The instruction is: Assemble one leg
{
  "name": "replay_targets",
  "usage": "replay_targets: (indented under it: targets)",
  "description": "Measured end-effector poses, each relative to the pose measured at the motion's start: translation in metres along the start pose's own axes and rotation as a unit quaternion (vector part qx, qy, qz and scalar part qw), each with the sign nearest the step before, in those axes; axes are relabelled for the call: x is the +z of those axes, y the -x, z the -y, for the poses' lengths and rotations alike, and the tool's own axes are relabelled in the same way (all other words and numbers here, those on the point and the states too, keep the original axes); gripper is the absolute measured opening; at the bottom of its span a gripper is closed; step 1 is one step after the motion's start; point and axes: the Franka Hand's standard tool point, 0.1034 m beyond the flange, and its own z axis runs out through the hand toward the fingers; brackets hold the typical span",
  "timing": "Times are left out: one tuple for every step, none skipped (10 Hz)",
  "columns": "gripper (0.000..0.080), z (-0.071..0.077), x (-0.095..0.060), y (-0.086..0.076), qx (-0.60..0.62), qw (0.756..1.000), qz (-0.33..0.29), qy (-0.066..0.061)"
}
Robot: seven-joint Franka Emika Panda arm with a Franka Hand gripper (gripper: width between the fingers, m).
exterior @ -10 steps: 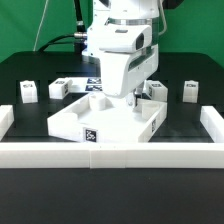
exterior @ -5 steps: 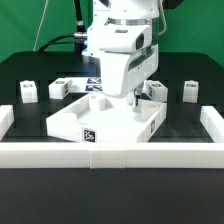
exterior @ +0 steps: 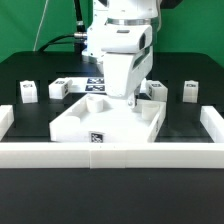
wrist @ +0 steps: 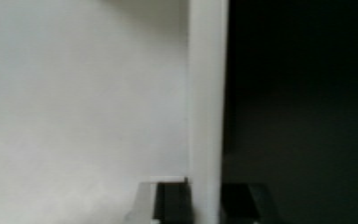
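The table [exterior: 185, 68] is black, the backdrop [exterior: 30, 25] green. The tray [exterior: 130, 133] and leg [exterior: 27, 92] are white with black-and-white square tags.

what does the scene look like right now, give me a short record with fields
arm: above the white tray piece, pointing down at its far side
jaws: one on each side of the tray piece's thin wall, apparently closed on it
legs: four small tagged posts standing on the table, two at the exterior view's left, two at its right; none held
marker board: behind the tray piece, partly hidden by the arm
front rail: white, along the near edge
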Motion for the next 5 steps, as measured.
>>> replay_targets:
  targets:
    - [0.0057,-0.0058,0.0,-0.0055,-0.031,1.0,-0.001,0.004]
    - [0.0057,-0.0088,0.0001,-0.0088,-0.045,0.999,-0.003,0.006]
    - [0.0057,-0.0087,0.0,-0.0091,-0.04,0.999,-0.005,0.009]
    - [0.0057,-0.0087,0.0,-0.0091,-0.04,0.999,-0.004,0.009]
    - [0.0057,-0.0087,0.0,-0.0091,-0.04,0.999,-0.004,0.009]
